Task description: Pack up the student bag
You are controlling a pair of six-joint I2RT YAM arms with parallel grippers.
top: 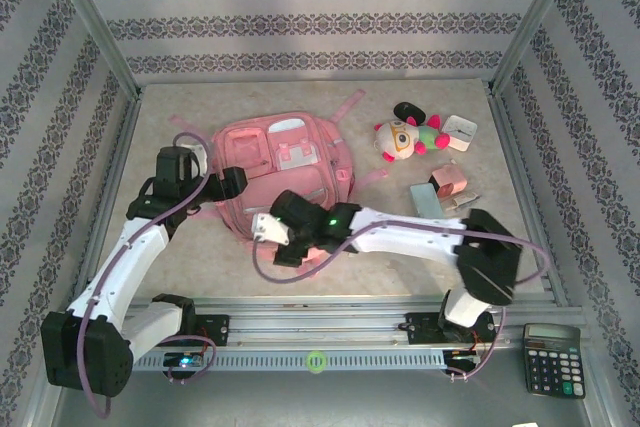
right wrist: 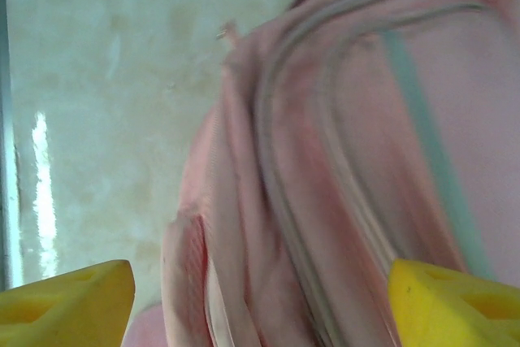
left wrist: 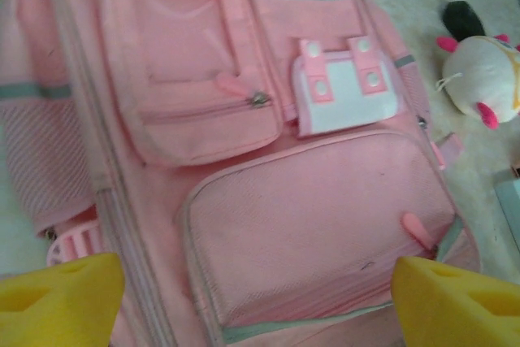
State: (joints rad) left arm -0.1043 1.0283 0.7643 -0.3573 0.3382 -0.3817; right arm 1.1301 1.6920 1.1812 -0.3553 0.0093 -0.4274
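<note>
Student bag (top: 285,172) lay flat, front side up, near the middle of the worktop (top: 400,257), a little toward 9 o'clock, with its straps pointing out at 12 to 1 o'clock. It was pink and soft. From the left wrist view its front showed a zipped pocket (left wrist: 191,95), a small white flap (left wrist: 345,87) with pink snaps, and a wide mesh pocket (left wrist: 317,225) below them.

At the bag's 9 o'clock edge the left end effector (left wrist: 253,302) hung over the fabric, released: its yellow fingertips (left wrist: 57,294) stood far apart and nothing was between them but the bag beneath. At the bag's 6 o'clock edge the right end effector (right wrist: 260,302) was likewise released, its fingertips (right wrist: 69,294) spread wide above the bag's side seam and the bare worktop; that view was blurred.

From the bag's 2 o'clock side, well apart from it, sat a plush toy (top: 405,134). A calculator (top: 552,359) lay at 5 o'clock, outside the worktop's frame. A small white box (top: 460,130) sat just beside the toy at its 3 o'clock, and a small pink box (top: 450,182) lay near the toy at its 5 o'clock.
</note>
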